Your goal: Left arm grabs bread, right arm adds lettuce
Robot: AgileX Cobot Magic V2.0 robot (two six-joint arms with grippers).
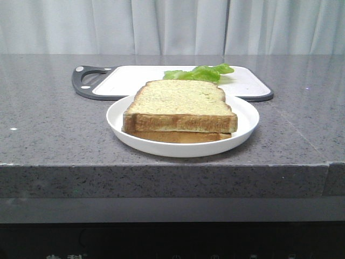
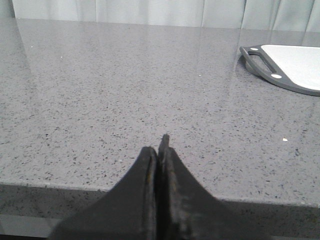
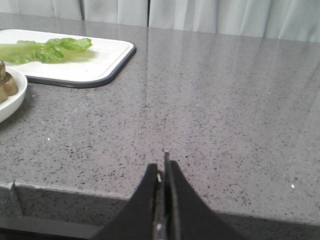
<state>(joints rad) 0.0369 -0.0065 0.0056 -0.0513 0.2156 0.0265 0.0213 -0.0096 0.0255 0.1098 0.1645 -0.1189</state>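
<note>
Two alike slices of bread [image 1: 180, 105] lie stacked on a white plate [image 1: 121, 120] near the counter's front edge. The lettuce [image 1: 200, 73] lies on a white cutting board [image 1: 135, 80] just behind the plate; it also shows in the right wrist view [image 3: 42, 50], with the plate's rim [image 3: 12, 100] and a bread corner [image 3: 6, 84]. My left gripper [image 2: 159, 147] is shut and empty over the counter's front edge, left of the board's handle [image 2: 262, 62]. My right gripper [image 3: 162, 165] is shut and empty at the front edge, right of the plate. Neither gripper shows in the front view.
The grey speckled counter [image 1: 48, 124] drops off at its front edge [image 1: 161, 168]. The cutting board has a dark rim and a handle [image 1: 89, 81] at its left end. Pale curtains [image 1: 161, 24] hang behind the counter.
</note>
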